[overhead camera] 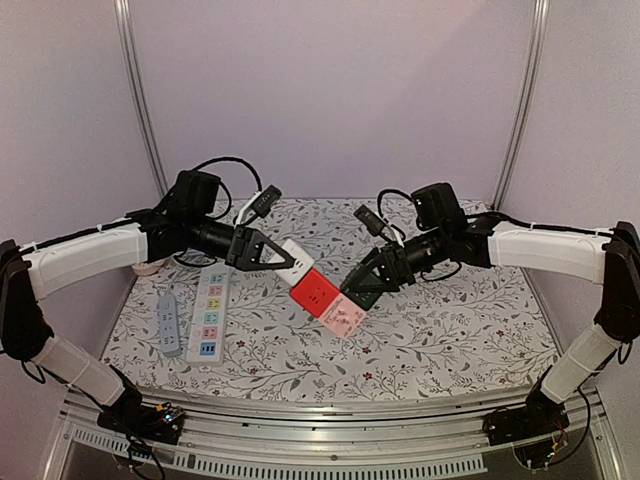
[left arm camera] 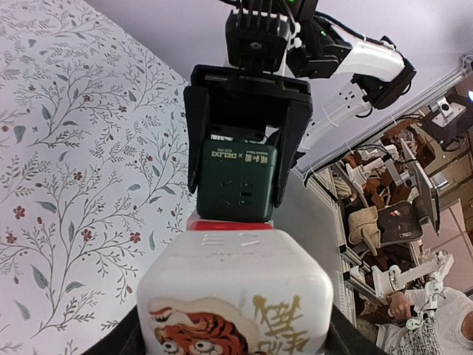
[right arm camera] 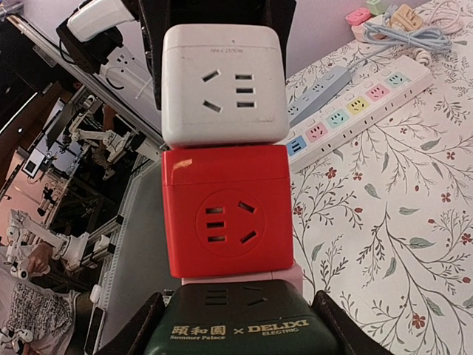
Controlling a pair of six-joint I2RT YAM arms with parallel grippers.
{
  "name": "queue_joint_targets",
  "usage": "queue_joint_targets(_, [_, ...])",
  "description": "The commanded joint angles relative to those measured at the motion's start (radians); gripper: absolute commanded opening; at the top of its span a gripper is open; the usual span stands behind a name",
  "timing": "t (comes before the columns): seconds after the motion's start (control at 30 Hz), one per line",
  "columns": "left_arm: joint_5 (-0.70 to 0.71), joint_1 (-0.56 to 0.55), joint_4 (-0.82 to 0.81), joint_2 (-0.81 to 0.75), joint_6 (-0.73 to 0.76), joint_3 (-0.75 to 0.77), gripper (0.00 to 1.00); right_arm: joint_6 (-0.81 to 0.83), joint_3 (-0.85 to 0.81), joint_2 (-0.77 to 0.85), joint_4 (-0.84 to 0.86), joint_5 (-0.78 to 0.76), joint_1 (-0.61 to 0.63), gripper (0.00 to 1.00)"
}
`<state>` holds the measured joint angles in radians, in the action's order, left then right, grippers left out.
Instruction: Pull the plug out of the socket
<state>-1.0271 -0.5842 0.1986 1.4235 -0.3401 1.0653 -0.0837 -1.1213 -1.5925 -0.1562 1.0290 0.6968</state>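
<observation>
White cube [overhead camera: 296, 257], red cube [overhead camera: 315, 292] and green cube [left arm camera: 238, 182] formed one chain slanting far-left to near-right above the counter [overhead camera: 450, 330]; we saw the left end effector [overhead camera: 284, 259] clamping the white cube, the right end effector [overhead camera: 368, 288] the green cube.

There are a white adapter [right arm camera: 222, 81], red adapter [right arm camera: 225, 211], pink adapter [overhead camera: 343, 317], dark-green adapter [left arm camera: 238, 181] and floral-print tablecloth [overhead camera: 450, 320].

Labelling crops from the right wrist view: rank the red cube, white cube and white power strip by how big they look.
1. red cube, slightly ahead, but nearer the camera
2. white cube
3. white power strip, partly hidden and farther off
</observation>
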Motion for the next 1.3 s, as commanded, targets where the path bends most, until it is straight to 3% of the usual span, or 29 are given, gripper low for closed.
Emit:
queue_joint_targets(0.0, [-0.103, -0.006, -0.042, -0.002, -0.032, 0.059, 0.05, 0.072, -0.029, 0.013, -0.102, -0.079, 0.016, 0.32])
queue_joint_targets(0.2, [-0.108, -0.006, -0.036, -0.001, -0.031, 0.061, 0.04, 0.105, -0.035, 0.012, -0.115, -0.088, 0.018, 0.31])
queue_joint_targets(0.3, [-0.032, -0.006, -0.008, -0.022, 0.007, 0.058, 0.00, 0.090, -0.034, 0.016, -0.091, -0.121, 0.018, 0.29])
queue_joint_targets(0.6, [0.148, -0.007, -0.008, -0.091, 0.054, 0.023, 0.00, -0.051, 0.006, 0.033, 0.043, -0.172, 0.015, 0.30])
queue_joint_targets(0.9, [0.095, -0.006, 0.025, -0.074, 0.066, 0.045, 0.00, -0.051, 0.008, 0.024, 0.048, -0.109, 0.013, 0.30])
queue_joint_targets(1.03, [0.058, -0.006, 0.064, -0.066, 0.085, 0.067, 0.00, -0.014, -0.003, 0.035, -0.010, -0.074, 0.025, 0.30])
queue_joint_targets(1.27, [0.002, -0.006, 0.152, -0.036, 0.118, 0.113, 0.00, 0.183, -0.106, 0.018, -0.281, -0.143, 0.077, 0.29])
